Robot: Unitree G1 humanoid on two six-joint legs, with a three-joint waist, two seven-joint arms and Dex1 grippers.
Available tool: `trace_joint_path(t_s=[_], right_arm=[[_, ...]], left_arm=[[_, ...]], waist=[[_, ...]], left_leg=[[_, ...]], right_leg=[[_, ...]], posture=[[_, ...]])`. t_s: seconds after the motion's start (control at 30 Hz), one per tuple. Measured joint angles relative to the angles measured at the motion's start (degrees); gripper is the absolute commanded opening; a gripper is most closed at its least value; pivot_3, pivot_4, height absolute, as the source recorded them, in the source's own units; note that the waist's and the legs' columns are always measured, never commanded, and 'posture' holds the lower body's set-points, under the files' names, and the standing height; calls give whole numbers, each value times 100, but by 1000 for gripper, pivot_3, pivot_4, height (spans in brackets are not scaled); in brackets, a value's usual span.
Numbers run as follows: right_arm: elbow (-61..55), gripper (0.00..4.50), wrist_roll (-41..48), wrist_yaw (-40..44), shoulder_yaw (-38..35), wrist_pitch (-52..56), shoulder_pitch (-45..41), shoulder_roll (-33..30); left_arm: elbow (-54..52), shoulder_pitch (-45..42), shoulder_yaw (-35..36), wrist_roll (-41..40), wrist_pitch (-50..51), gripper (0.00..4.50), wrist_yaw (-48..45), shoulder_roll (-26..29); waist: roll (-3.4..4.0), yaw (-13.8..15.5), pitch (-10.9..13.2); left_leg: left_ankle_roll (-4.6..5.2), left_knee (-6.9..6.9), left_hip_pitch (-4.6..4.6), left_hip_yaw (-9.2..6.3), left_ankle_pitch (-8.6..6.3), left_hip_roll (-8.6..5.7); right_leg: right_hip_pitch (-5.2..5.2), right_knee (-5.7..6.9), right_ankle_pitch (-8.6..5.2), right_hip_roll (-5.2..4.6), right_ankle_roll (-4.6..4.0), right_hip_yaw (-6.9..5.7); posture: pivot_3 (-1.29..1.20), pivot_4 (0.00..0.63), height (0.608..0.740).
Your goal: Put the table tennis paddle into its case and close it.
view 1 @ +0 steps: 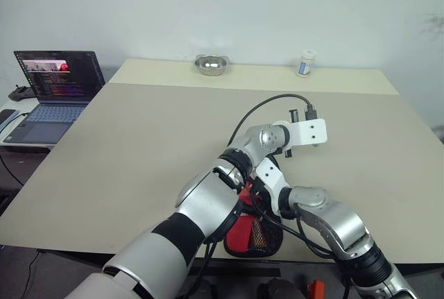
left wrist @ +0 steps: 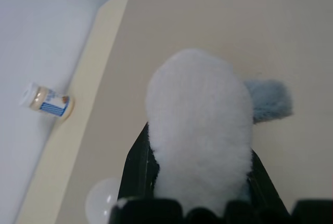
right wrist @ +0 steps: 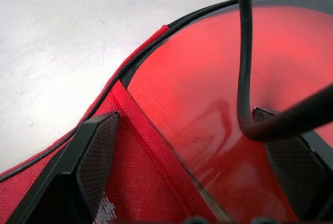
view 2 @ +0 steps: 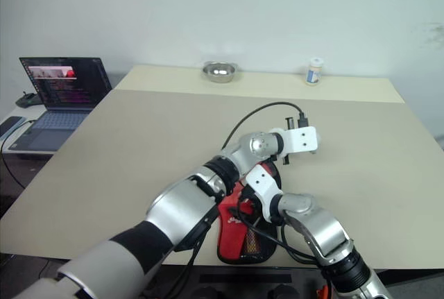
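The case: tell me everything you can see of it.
The case lies open at the table's near edge, under the crossed arms. It looks like soft fabric: red lining, black mesh, black edging. The paddle's red face lies inside it. The right gripper, jaws wide, reaches over the lining; contact is unclear.

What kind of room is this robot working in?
Probably a lab or test room: a plain beige table against a bare white wall, an open laptop showing code on a side desk, and a metal bowl and small bottle as props.
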Motion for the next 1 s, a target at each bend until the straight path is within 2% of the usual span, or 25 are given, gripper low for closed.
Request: trace_joint_path(t_s=[0.17,0.2,0.23,0.27,0.3,0.53,0.57,0.77,1.0], right_arm=[[1,4500,2,-36,-2,10,2,18],[3,4500,1,-38,-2,10,2,22],[3,4500,2,-38,-2,10,2,22],[3,4500,1,-39,-2,10,2,23],[3,4500,1,-39,-2,10,2,22],[66,4500,-3,-31,0,9,-46,29],[81,4500,0,-26,4,10,-69,29],[139,4500,30,-22,-40,9,-104,55],[225,4500,59,-42,-110,-39,-136,150]], left_arm=[[-1,7,10,-99,-154,548,-538,-21],[-1,10,43,-143,-151,898,-657,-21],[-1,10,51,-153,-150,898,-691,-21],[-1,11,73,-188,-149,1385,-773,-22],[-4,28,126,-259,-135,1615,-963,-21],[-153,260,548,-804,80,4250,-1971,14],[-165,287,671,-934,187,4484,-2126,23],[-195,298,1183,-1382,511,4484,-2152,180],[-389,277,1701,-1845,506,4484,-1986,688]], waist=[[0,-1,0],[1,-1,0],[1,-1,0],[1,-1,0],[1,-2,-1],[12,-12,-9],[12,-17,-9],[12,-22,-9],[12,-26,-9]], left_leg=[[0,2,1,1,0,-1],[0,2,1,0,0,0],[0,2,1,0,0,0],[0,1,1,-1,0,1],[1,2,1,0,0,1],[1,2,4,1,0,1],[1,3,5,1,0,1],[1,4,6,-1,1,3],[0,5,14,0,2,5]], right_leg=[[1,0,0,-1,1,2],[1,1,0,0,0,2],[1,1,0,0,0,1],[1,1,0,1,0,1],[1,1,0,1,0,1],[3,4,0,3,0,3],[2,6,1,4,0,3],[2,11,1,6,0,3],[4,19,2,6,2,6]], posture=[[0,150,740],[0,150,740],[0,150,740],[0,150,740],[0,150,740],[0,150,740],[0,150,740],[0,150,740],[0,150,740]])
